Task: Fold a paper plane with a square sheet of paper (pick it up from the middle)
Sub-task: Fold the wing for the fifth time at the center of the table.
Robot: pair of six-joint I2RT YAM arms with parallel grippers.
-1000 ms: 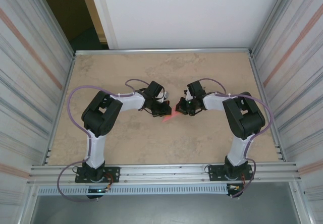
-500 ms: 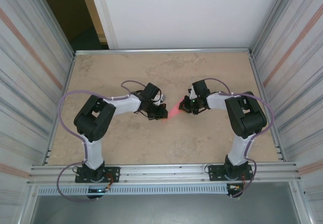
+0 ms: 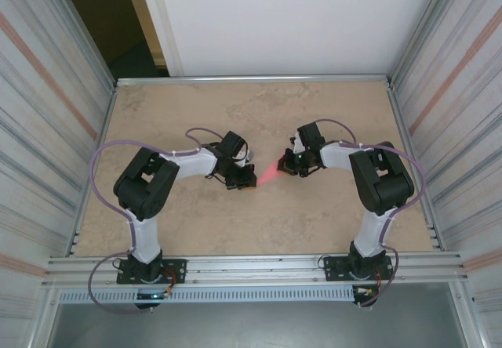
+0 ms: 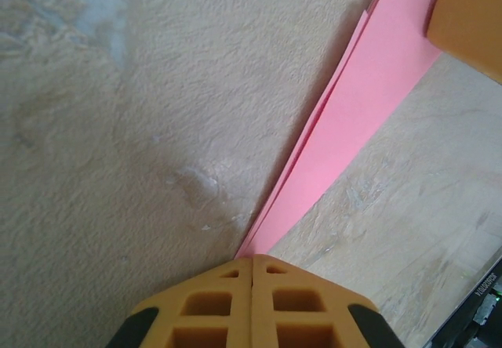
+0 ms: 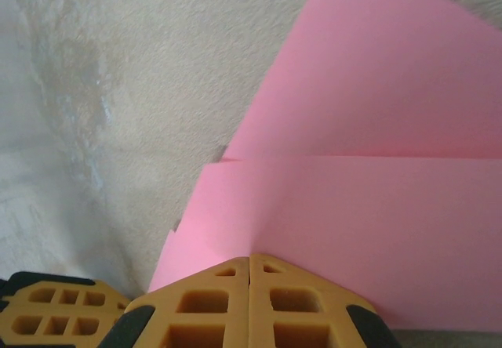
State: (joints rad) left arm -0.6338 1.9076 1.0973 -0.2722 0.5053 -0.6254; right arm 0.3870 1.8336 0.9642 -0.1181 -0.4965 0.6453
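The square sheet of paper, pink and folded into layers, hangs between my two grippers at mid-table. My right gripper is shut on one end; in the right wrist view the sheet of paper runs into the closed jaws, with a horizontal fold line across it. My left gripper is shut, and in the left wrist view the sheet of paper narrows to a tip that meets the closed jaws. The right gripper's orange fingertip shows at that strip's far end.
The beige table is bare around the arms. Corrugated metal walls close in both sides, and a rail runs along the near edge. The left gripper's fingers sit close by the right jaws.
My left gripper has drawn back to the left, away from the right one. The right gripper has shifted slightly to the right. The pink paper now spans a wider gap between them.
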